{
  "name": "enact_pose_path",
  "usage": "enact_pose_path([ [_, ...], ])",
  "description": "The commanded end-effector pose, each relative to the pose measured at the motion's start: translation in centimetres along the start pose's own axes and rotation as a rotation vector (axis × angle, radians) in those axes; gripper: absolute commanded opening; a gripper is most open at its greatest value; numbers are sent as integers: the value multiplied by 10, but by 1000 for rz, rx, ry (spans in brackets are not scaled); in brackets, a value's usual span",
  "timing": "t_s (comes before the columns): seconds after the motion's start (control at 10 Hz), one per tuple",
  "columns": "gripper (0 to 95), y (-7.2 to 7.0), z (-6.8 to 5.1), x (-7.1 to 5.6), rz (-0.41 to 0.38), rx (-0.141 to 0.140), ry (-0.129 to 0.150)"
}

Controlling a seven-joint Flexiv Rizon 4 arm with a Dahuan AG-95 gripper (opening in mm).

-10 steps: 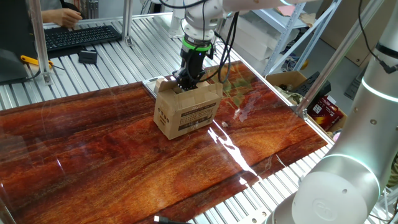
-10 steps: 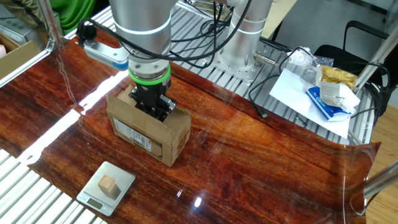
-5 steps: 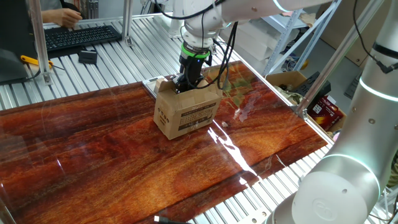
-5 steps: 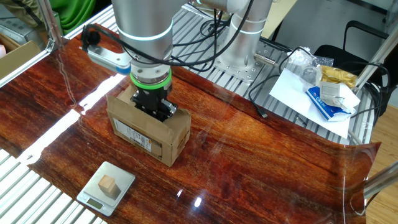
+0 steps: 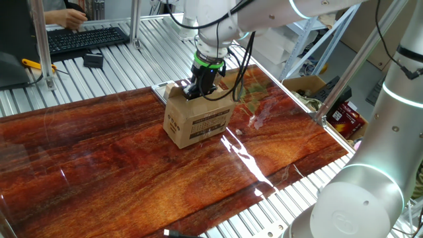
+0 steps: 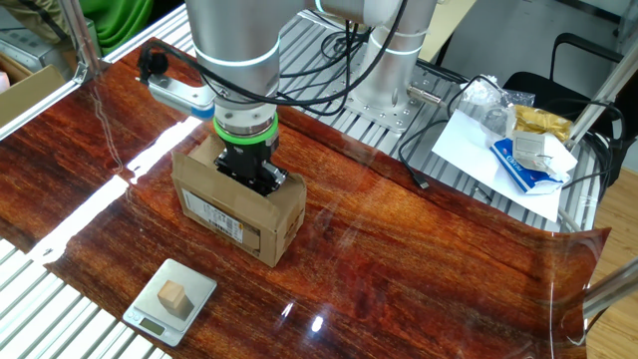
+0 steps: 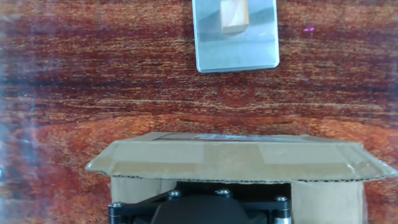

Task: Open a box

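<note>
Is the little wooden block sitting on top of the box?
No, the wooden block sits on a small scale beside the box.

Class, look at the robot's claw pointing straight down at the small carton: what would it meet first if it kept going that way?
Probably the inside of the box: the shut claw already sits among its top flaps. How deep it reaches is hidden.

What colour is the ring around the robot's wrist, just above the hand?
Bright green ring, clearest in the other fixed view.
</note>
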State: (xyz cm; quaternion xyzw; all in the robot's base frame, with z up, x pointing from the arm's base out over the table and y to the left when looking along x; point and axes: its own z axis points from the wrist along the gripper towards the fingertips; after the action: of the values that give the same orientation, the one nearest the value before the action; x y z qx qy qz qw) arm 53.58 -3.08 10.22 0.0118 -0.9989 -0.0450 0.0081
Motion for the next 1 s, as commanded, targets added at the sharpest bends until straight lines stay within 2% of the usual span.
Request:
enact_pose_path([
  [0.1,0,2,2,0,29,-38,4],
  [0.2,0,3,2,1,50,-62,7],
  [0.4,0,4,2,1,65,-76,8],
  [0.5,0,5,2,1,76,-93,11],
  [1.0,0,9,-7,1,92,-94,18],
])
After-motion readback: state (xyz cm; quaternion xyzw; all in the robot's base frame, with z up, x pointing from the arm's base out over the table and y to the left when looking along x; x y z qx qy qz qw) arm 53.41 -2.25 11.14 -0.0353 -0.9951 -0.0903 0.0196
